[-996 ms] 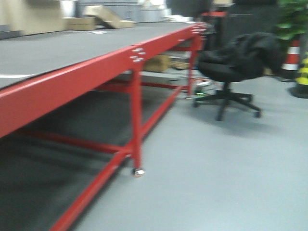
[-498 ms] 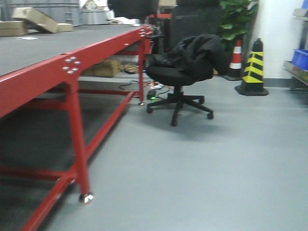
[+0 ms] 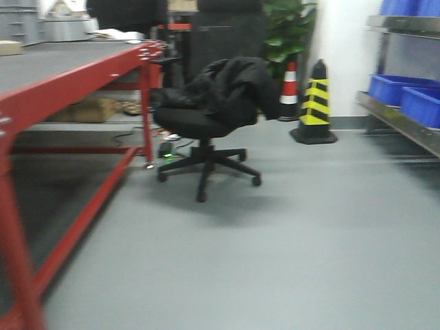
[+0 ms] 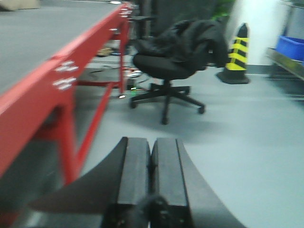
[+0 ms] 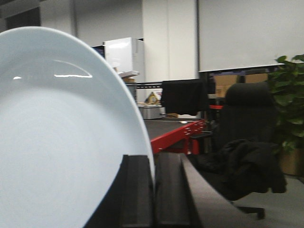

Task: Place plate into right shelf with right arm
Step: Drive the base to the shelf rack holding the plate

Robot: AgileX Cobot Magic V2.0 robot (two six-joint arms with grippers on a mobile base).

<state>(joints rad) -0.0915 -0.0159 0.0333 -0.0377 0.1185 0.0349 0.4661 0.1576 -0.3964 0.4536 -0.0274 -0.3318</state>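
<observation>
Broadly, the grey floor (image 3: 309, 261) took up most of the front view, which was blurred throughout. Along its left side ran the red-framed tabletop (image 3: 69, 82), its grey surface receding toward the back of the room. At the right edge stood the right shelf (image 3: 395, 118), a steel rack only partly in frame, with blue bins (image 3: 388, 88) resting on its lipped level. Between the two, near the far end of the tabletop, sat a black office chair (image 3: 206, 137) with a dark jacket (image 3: 227, 82) heaped over its seat and back. Behind the chair rose a leafy plant (image 3: 289, 27). Just beside the plant stood a yellow-and-black cone (image 3: 316, 103), with a red-and-white cone (image 3: 289, 86) partly hidden behind it.

In the right wrist view the plate (image 5: 57, 142) stood on edge and filled the left half of the frame, glossy and plain. It was not on the rack: its rim ran down between the black fingers (image 5: 137, 190) of the right claw (image 5: 154, 160), which was clamped onto it. The left claw (image 4: 151, 142) was clenched on nothing, its two fingers pressed flat together, pointing over the floor just beside the tabletop's red frame
</observation>
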